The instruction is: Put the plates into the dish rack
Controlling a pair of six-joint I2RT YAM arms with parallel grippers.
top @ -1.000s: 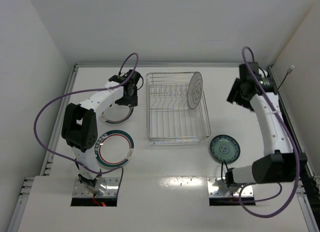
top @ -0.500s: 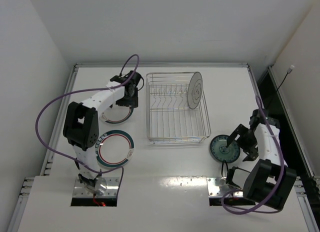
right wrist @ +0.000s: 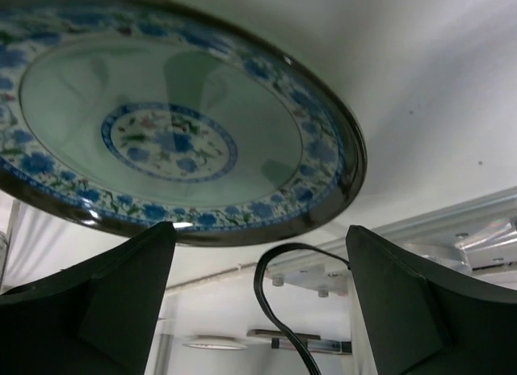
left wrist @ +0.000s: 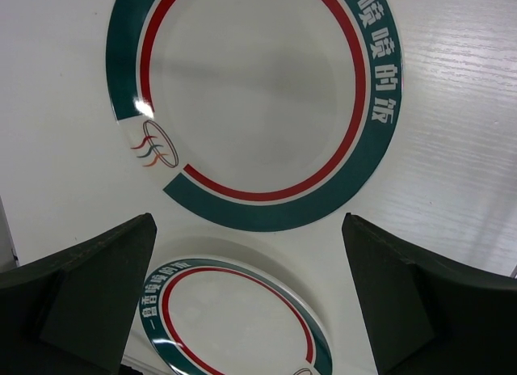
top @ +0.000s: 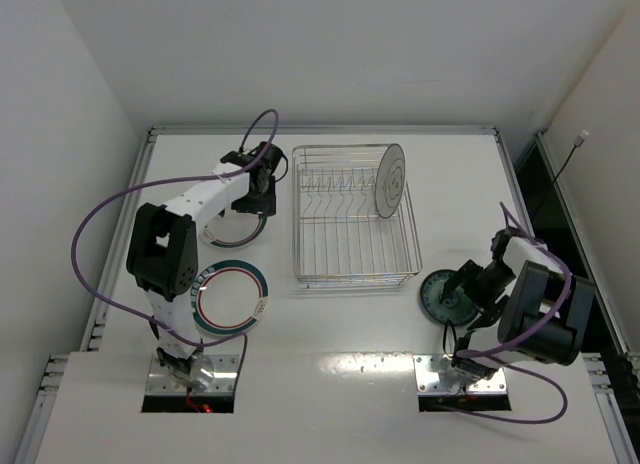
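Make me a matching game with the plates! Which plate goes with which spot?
Things:
1. grey ringed plate
2. small teal patterned plate
3. far white plate
4. near white plate

Places:
A. below the open left end effector
B. standing upright in the dish rack
C. flat on the table, on the near side, left of the dish rack
D. right in front of the open right end effector

Pairs: 1-B, 2-D, 3-A, 4-C
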